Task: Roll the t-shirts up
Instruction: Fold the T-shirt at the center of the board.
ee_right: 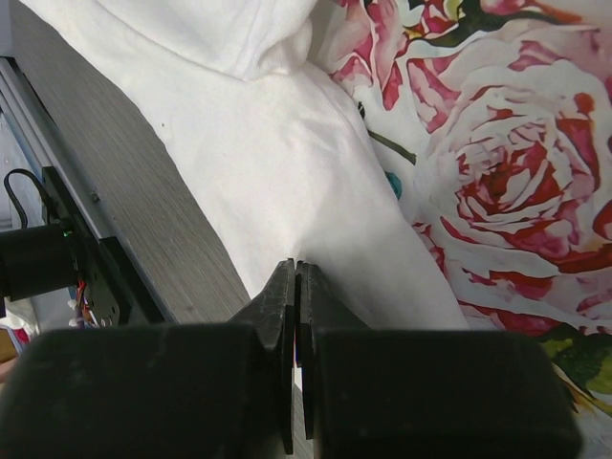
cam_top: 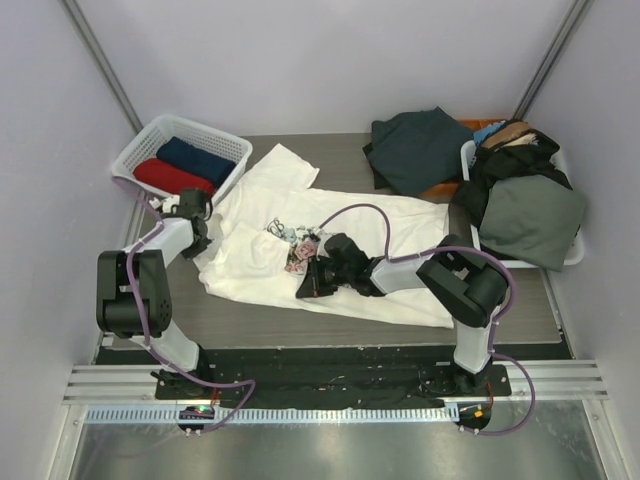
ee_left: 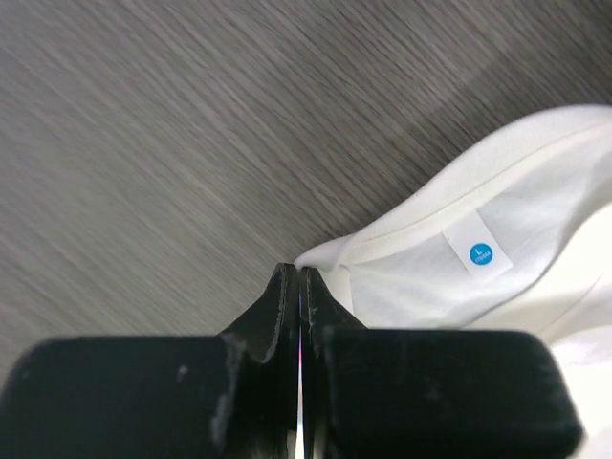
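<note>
The left claw (ee_left: 299, 277) is clenched, its 2 black fingers pressed flat together with no gap. Right at its tips the neck edge of the cream-white t-shirt (cam_top: 262, 190) comes to a pinched point, so the claw grips that edge. Ahead and to the right of these tips, in the left wrist view, the inside of the collar lies open with a small white size label (ee_left: 480, 253) bearing a blue dot. Ahead and to the left of the tips there is only the grey wood-grain desk (ee_left: 191, 115).

The right claw (ee_right: 296, 268) is also clenched, grasping a fold of the same shirt: the white cloth gathers up into its tips. Ahead and to the right of them lies the pink rose print (ee_right: 497, 163) with green leaves. To the left of the tips the shirt's hem runs along the desk.

From above, the shirt lies spread across the desk between the 2 claws, the left claw at its left edge and the right claw on its middle, just beside the print. Beyond the left claw stands a white lattice basket (cam_top: 150, 140) holding a rolled red t-shirt (cam_top: 170, 177) and a rolled navy t-shirt (cam_top: 200, 158) side by side. Far beyond the right claw lies a dark teal garment (cam_top: 420, 150), and to its right a second basket (cam_top: 574, 250) is heaped with dark clothes (cam_top: 525, 210).
</note>
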